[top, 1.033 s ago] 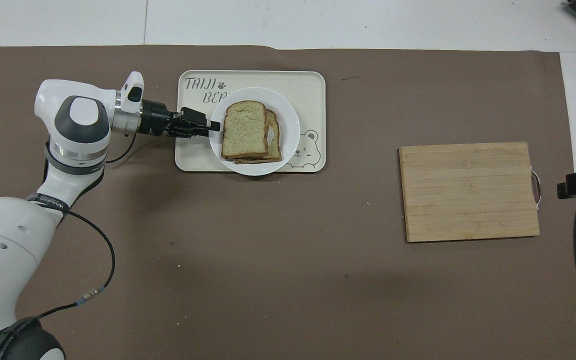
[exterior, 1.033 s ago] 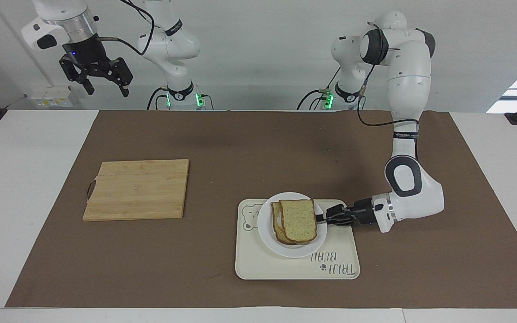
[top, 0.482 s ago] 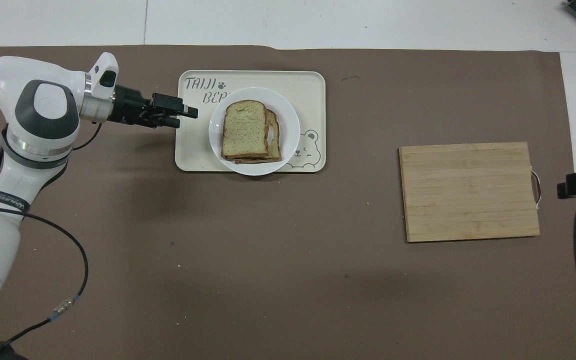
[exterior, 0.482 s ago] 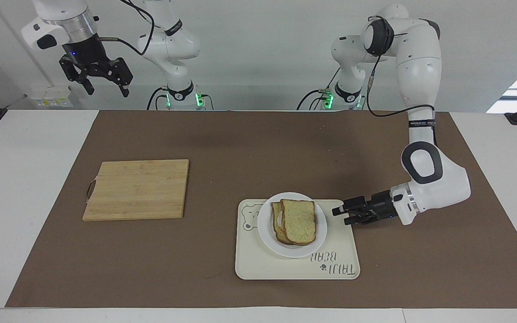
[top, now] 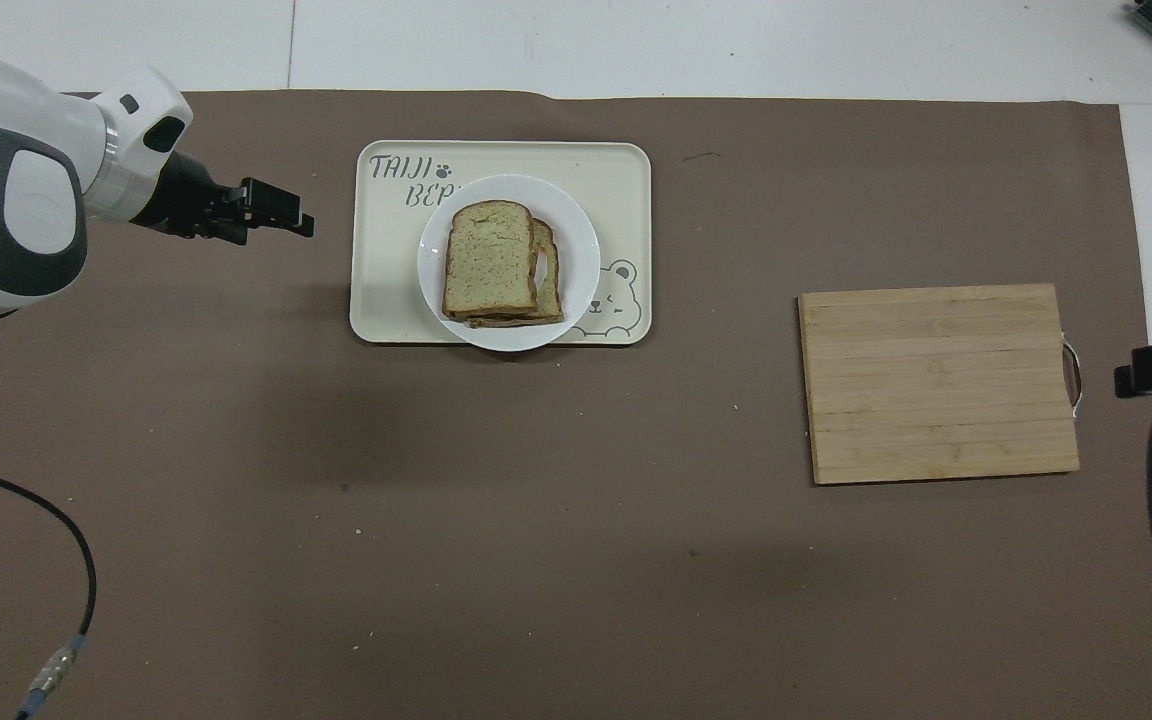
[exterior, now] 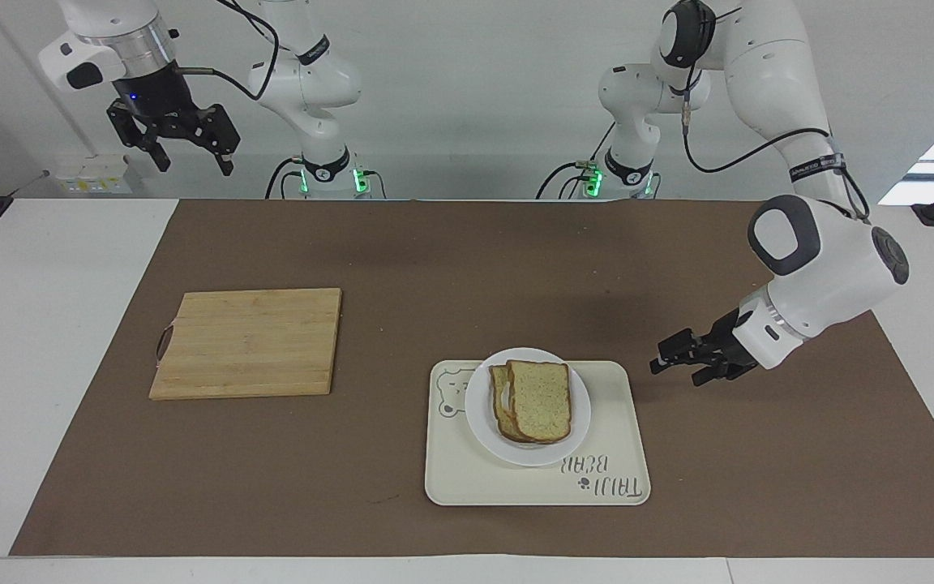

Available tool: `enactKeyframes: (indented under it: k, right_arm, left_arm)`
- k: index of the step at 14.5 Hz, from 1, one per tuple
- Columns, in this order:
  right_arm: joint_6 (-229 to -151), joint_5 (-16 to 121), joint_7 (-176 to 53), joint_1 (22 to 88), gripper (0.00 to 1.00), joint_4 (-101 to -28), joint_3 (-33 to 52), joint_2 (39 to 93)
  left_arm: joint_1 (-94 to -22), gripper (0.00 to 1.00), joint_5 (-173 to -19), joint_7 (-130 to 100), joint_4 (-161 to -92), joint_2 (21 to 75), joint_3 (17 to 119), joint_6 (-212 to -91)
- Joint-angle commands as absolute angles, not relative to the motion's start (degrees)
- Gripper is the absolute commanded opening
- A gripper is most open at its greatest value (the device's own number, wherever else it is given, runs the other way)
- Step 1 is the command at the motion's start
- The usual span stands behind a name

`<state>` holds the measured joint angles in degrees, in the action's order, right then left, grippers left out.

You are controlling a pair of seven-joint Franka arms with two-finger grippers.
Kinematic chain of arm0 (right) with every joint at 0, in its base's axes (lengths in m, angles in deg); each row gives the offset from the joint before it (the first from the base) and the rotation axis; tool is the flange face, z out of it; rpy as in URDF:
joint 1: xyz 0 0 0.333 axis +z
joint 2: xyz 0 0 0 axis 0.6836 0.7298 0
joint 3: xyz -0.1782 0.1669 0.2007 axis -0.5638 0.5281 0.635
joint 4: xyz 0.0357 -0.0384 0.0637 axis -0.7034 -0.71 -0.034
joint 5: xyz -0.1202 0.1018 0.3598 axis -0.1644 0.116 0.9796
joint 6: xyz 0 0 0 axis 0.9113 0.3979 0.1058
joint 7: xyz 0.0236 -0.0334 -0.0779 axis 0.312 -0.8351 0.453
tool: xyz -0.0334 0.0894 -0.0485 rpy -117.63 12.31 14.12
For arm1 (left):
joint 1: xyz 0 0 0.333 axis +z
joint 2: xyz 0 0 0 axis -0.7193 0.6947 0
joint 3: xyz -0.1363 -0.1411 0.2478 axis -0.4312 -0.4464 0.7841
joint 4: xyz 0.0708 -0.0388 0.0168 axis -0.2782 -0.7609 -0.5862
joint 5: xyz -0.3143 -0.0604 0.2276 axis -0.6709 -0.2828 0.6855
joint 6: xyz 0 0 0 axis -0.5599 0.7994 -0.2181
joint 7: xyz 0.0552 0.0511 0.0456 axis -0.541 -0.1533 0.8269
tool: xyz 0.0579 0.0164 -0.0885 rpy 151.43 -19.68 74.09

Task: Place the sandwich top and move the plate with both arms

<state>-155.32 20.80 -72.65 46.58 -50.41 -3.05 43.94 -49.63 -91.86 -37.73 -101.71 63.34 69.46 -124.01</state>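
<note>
The sandwich top (exterior: 541, 399), a pale speckled bread slice, lies on a darker toast slice (exterior: 500, 396) on the small white plate (exterior: 479, 418). The plate sits on the cream bear tray (exterior: 516, 487). In the overhead view the sandwich top (top: 489, 258) covers most of the toast (top: 549, 280) on the plate (top: 582, 240). My left gripper (exterior: 660, 357) is open and empty, high over the brown mat beside the tray toward the left arm's end; it also shows in the overhead view (top: 291, 212). My right gripper (exterior: 191, 158) is open and waits high over the right arm's end.
A wooden cutting board (exterior: 248, 342) lies on the brown mat toward the right arm's end, a little nearer to the robots than the tray; it also shows in the overhead view (top: 941, 382). The tray (top: 626, 170) carries only the plate.
My left gripper has let go of the sandwich top and drawn back off the tray toward the left arm's end, rising a little. The bread stays on the plate. The right arm has barely moved.
</note>
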Motion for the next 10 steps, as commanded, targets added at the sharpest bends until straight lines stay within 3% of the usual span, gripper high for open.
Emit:
enactKeyframes:
  k: [1, 5, 10]
  right_arm:
    - [-154.5, 21.5, -71.5, 46.3, 1.0, -50.3, -3.0, 43.5]
    - [-154.6, 21.5, -71.5, 46.3, 1.0, -50.3, -3.0, 43.5]
    - [-154.6, 21.5, -71.5, 46.3, 1.0, -50.3, -3.0, 43.5]
  left_arm:
    - [-50.6, 1.0, -83.5, -32.0, -104.1, 58.8, 70.0, -124.2]
    - [-50.4, 1.0, -73.4, -30.3, -104.0, 52.9, 70.1, -118.3]
    - [-49.2, 1.0, -72.4, -27.9, -103.9, 43.3, 70.5, -110.2]
